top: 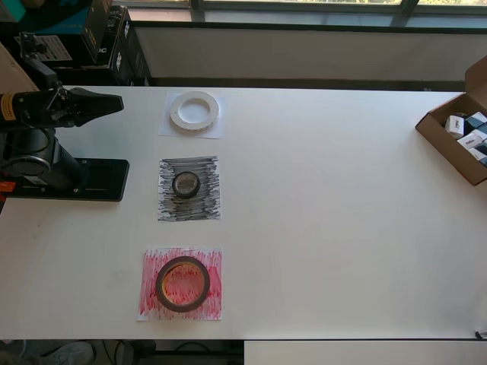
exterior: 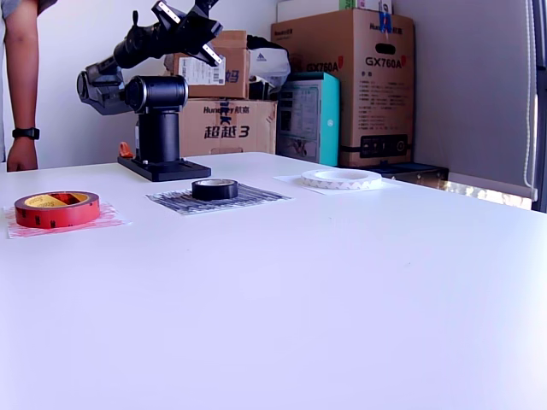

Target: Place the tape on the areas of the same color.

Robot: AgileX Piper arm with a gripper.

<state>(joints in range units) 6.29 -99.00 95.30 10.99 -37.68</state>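
Your pincer (top: 114,103) is hanging apparently shut, empty, beside the white ring (top: 195,111); every roll is already sitting on its matching patch

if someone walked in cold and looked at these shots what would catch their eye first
Probably the column of three paper patches on the white table, each with a matching roll on it: the white ring on the white patch, the black roll on the black scribble, and the reddish roll on the red scribble. Next, the black arm, its gripper raised with jaws shut, holding nothing.
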